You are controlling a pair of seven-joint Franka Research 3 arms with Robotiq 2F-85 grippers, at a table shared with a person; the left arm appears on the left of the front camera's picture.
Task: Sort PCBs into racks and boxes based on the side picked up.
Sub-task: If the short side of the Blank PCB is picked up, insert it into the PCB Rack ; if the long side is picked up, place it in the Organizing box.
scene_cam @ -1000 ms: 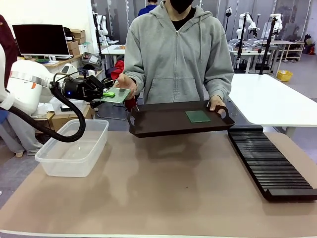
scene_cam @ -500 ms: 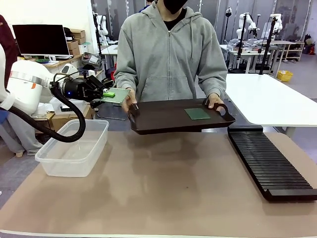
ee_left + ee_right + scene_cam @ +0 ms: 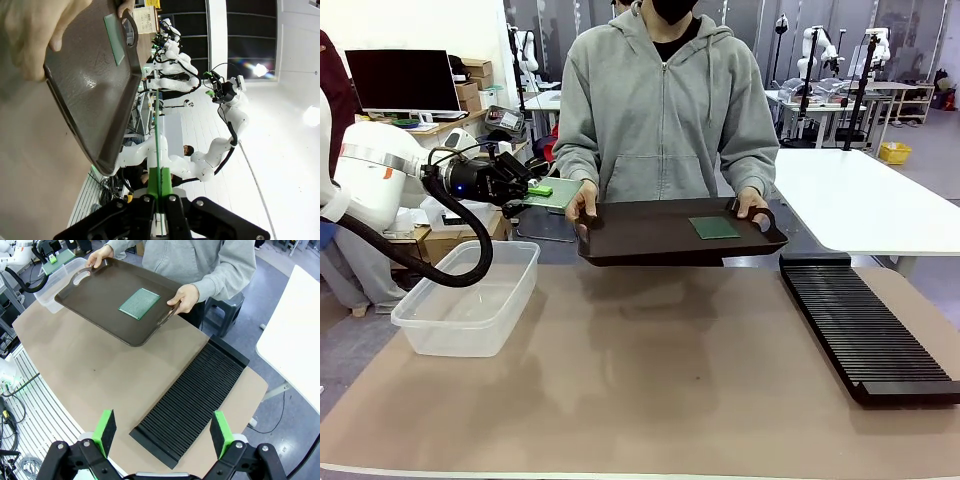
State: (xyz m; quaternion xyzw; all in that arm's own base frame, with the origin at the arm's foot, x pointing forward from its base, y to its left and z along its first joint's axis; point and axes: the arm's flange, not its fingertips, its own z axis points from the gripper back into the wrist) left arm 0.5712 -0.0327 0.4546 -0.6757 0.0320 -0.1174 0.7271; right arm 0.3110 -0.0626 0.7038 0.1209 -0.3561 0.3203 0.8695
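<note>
Front view, at the left gripper (image 3: 535, 190): clenched on one edge of a green PCB (image 3: 556, 192), carrying it roughly level, raised beyond the far end of the clear box (image 3: 465, 290) and just beside the person's hand (image 3: 583, 203).

Left wrist view, same gripper (image 3: 160, 194): green pads pressed together on the board (image 3: 158, 125). Shows edge-on as a thin green line, so cannot tell which face is which.

Right wrist view, at the right gripper (image 3: 163, 432): spread wide, grasping nothing, hanging high over the near end of the black rack (image 3: 192, 390).

Second PCB (image 3: 714, 227) lying flat on the dark brown tray (image 3: 650, 240), gripped at both handles by the person. Box partly hidden behind the tray in the right wrist view.
</note>
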